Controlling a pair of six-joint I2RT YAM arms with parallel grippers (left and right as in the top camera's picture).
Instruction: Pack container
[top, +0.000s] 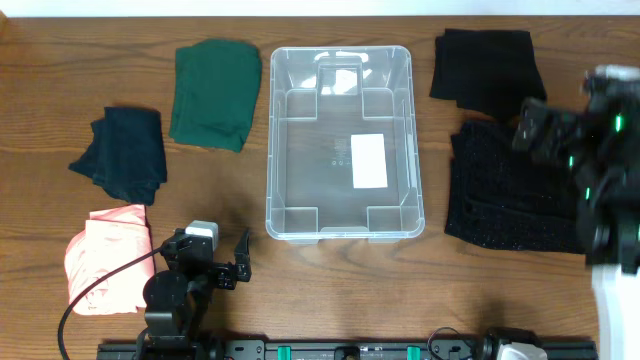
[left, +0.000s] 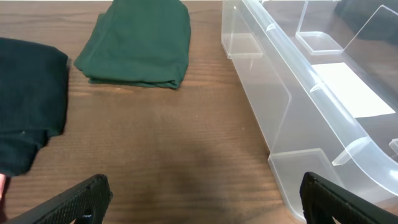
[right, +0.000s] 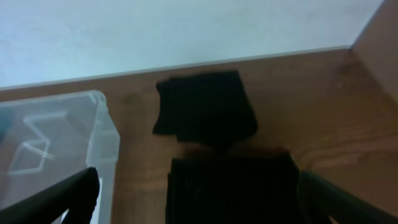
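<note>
The clear container (top: 270, 140) stands empty in the middle of the table, a white label on its base. My left gripper (top: 207, 248) hovers low near the front edge, left of the container's near corner, open with only bare wood between its fingers (left: 203, 186). The container's long wall (left: 292, 68) runs along its right side. My right gripper (top: 555, 115) hangs open above a black textured garment (top: 505, 190), which lies under the gap between its fingers (right: 199, 180). The container's corner (right: 102, 134) shows to its left.
Left of the container lie a folded green garment (top: 213, 95) (left: 140, 43), a dark teal one (top: 125, 152) (left: 28, 106) and a pink one (top: 105, 258). A folded black garment (top: 487, 65) (right: 205, 109) lies at the back right, beyond the textured one.
</note>
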